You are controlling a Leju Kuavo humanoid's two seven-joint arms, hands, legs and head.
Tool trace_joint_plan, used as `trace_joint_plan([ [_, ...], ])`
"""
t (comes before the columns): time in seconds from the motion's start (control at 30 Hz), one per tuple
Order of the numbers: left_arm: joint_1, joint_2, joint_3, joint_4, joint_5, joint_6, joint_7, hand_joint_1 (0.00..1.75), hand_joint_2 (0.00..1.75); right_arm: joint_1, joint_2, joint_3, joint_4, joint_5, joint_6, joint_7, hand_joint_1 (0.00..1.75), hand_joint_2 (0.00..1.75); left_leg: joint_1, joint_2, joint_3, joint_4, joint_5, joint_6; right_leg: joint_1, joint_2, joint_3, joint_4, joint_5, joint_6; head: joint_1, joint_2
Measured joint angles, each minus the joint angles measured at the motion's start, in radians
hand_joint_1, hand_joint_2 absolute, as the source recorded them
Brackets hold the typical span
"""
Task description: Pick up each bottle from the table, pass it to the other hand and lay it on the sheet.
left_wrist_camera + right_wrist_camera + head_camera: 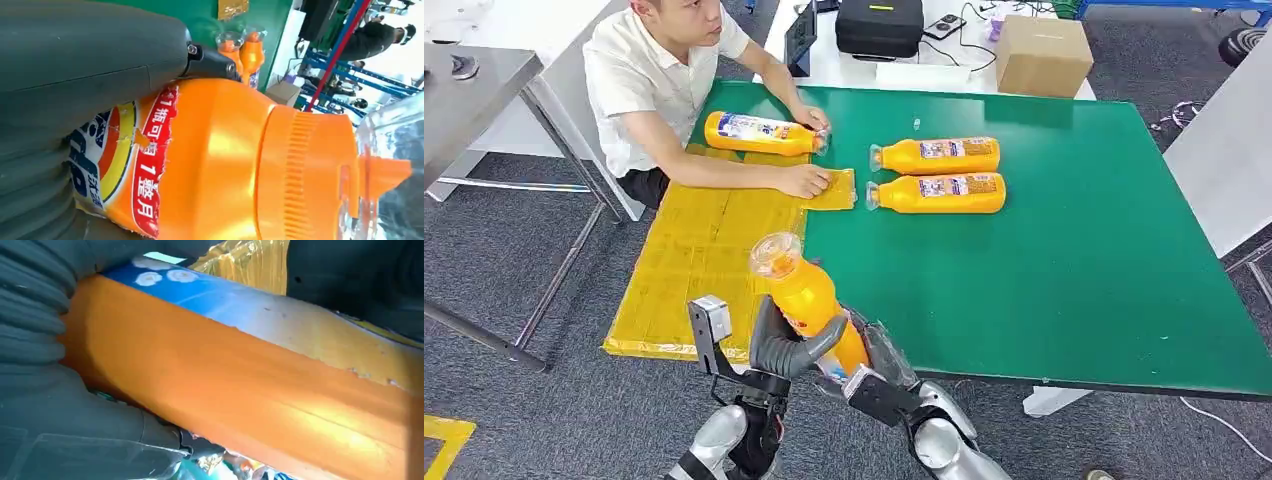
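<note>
An orange bottle (805,291) with a clear cap is tilted in the air over the table's near edge, cap pointing up and away from me. My left hand (791,347) grips its middle, thumb wrapped across the label (125,160). My right hand (879,357) holds the base from the other side, pressed against the bottle (240,390). Two more orange bottles (938,155) (939,192) lie side by side on the green table (1074,250). Another bottle (759,133) lies at the far end of the yellow sheet (694,250), under a person's hand (809,118).
A person sits at the far left corner, their other hand (804,181) resting on the sheet. Behind the table are a cardboard box (1042,55) and a black case (879,25). A grey table (469,80) stands at left, and a white panel (1224,150) at right.
</note>
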Motion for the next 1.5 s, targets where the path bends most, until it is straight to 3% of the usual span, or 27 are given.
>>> trace_joint_plan([
  [0.2, -0.045, 0.009, 0.071, 0.036, 0.021, 0.086, 0.06, 1.75, 1.75, 0.048, 0.015, -0.025, -0.012, -0.02, -0.146, -0.008, 0.0, 0.0, 0.0, 0.0, 0.0, 0.0, 0.0, 0.0, 0.0, 0.0, 0.0, 0.0, 0.0, 0.0, 0.0, 0.0],
  [0.47, -0.064, 0.019, 0.122, 0.073, 0.031, 0.08, 0.066, 1.75, 1.75, 0.078, 0.031, -0.058, -0.035, -0.035, -0.176, -0.012, 0.0, 0.0, 0.0, 0.0, 0.0, 0.0, 0.0, 0.0, 0.0, 0.0, 0.0, 0.0, 0.0, 0.0, 0.0, 0.0],
  [0.63, -0.071, 0.027, 0.145, 0.074, -0.032, 0.124, 0.03, 1.75, 1.75, 0.122, 0.04, -0.117, -0.075, -0.057, -0.277, -0.038, 0.0, 0.0, 0.0, 0.0, -0.001, 0.0, 0.0, 0.0, 0.0, 0.0, -0.001, 0.0, 0.0, 0.0, 0.0, 0.0],
  [0.73, -0.095, 0.032, 0.159, 0.08, -0.37, 0.349, -0.097, 1.75, 1.75, 0.159, 0.061, -0.178, -0.135, -0.068, -0.467, -0.112, 0.0, 0.0, 0.0, 0.0, -0.002, 0.0, 0.0, 0.0, 0.0, 0.0, -0.002, 0.0, 0.0, 0.0, 0.0, 0.0],
  [0.8, -0.125, 0.03, 0.184, 0.112, -0.754, 0.377, -0.051, 1.75, 1.75, 0.183, 0.085, -0.23, -0.214, -0.094, -0.541, -0.13, 0.0, 0.0, 0.0, -0.005, -0.002, 0.0, 0.001, 0.0, 0.0, -0.004, -0.001, 0.0, 0.0, 0.0, 0.0, 0.0],
  [0.9, -0.176, 0.026, 0.202, 0.221, -1.212, 0.408, 0.022, 1.75, 1.75, 0.194, 0.121, -0.297, -0.339, -0.087, -0.554, -0.136, 0.0, 0.0, 0.0, -0.004, -0.002, 0.0, 0.001, -0.001, 0.0, -0.003, -0.001, 0.0, 0.0, 0.0, 0.0, 0.0],
  [0.97, -0.237, 0.026, 0.204, 0.327, -1.412, 0.394, 0.124, 1.75, 1.75, 0.193, 0.13, -0.322, -0.396, -0.088, -0.555, -0.137, 0.0, 0.0, 0.0, -0.004, -0.001, 0.0, 0.002, -0.001, 0.0, -0.003, -0.001, 0.0, 0.001, 0.0, 0.0, 0.0],
  [1.1, -0.346, 0.031, 0.194, 0.509, -1.565, 0.268, 0.288, 1.75, 1.75, 0.184, 0.136, -0.341, -0.431, -0.134, -0.556, -0.137, 0.0, 0.0, 0.0, -0.004, -0.001, 0.0, 0.004, 0.0, 0.0, -0.003, -0.001, 0.0, 0.003, -0.003, 0.0, 0.0],
  [1.13, -0.364, 0.032, 0.187, 0.541, -1.591, 0.246, 0.309, 1.13, 1.75, 0.182, 0.136, -0.341, -0.432, -0.146, -0.555, -0.137, 0.0, 0.0, 0.0, -0.004, -0.002, 0.0, 0.004, 0.0, 0.0, -0.003, -0.001, 0.0, 0.003, -0.003, 0.0, 0.0],
  [1.17, -0.378, 0.034, 0.183, 0.565, -1.603, 0.233, 0.322, 1.61, 1.75, 0.18, 0.136, -0.341, -0.432, -0.153, -0.555, -0.137, 0.0, 0.0, 0.0, -0.004, -0.002, 0.0, 0.004, 0.0, 0.0, -0.003, -0.001, 0.0, 0.003, -0.003, 0.0, 0.0],
  [1.2, -0.395, 0.035, 0.177, 0.596, -1.611, 0.222, 0.332, 1.75, 1.75, 0.179, 0.136, -0.342, -0.432, -0.159, -0.555, -0.137, 0.0, 0.0, 0.0, -0.004, -0.002, 0.0, 0.004, 0.0, 0.0, -0.003, -0.001, 0.0, 0.003, -0.003, 0.0, 0.0],
  [1.23, -0.407, 0.036, 0.175, 0.618, -1.614, 0.218, 0.338, 1.55, 1.75, 0.179, 0.136, -0.342, -0.432, -0.163, -0.555, -0.137, 0.0, 0.0, 0.0, -0.004, -0.002, 0.0, 0.004, 0.0, 0.0, -0.003, -0.002, 0.0, 0.003, -0.003, 0.0, 0.0],
  [1.27, -0.418, 0.037, 0.174, 0.634, -1.622, 0.205, 0.346, 0.31, 1.75, 0.179, 0.136, -0.342, -0.432, -0.167, -0.552, -0.137, 0.0, 0.0, 0.0, -0.004, -0.002, 0.0, 0.004, 0.0, 0.0, -0.003, -0.002, 0.0, 0.003, -0.003, 0.0, 0.0],
  [1.3, -0.431, 0.038, 0.169, 0.655, -1.63, 0.173, 0.36, 0.05, 1.75, 0.179, 0.136, -0.342, -0.432, -0.171, -0.547, -0.137, 0.0, 0.0, 0.0, -0.004, -0.003, 0.0, 0.004, -0.001, 0.0, -0.003, -0.002, 0.0, 0.003, -0.003, 0.0, 0.0],
  [1.5, -0.504, 0.05, 0.164, 0.761, -1.6, -0.119, 0.389, 0.0, 1.75, 0.177, 0.136, -0.343, -0.422, -0.201, -0.489, -0.137, 0.0, 0.0, 0.0, -0.004, -0.003, 0.0, 0.004, -0.001, 0.0, -0.003, -0.002, 0.001, 0.003, -0.003, 0.0, 0.0],
])
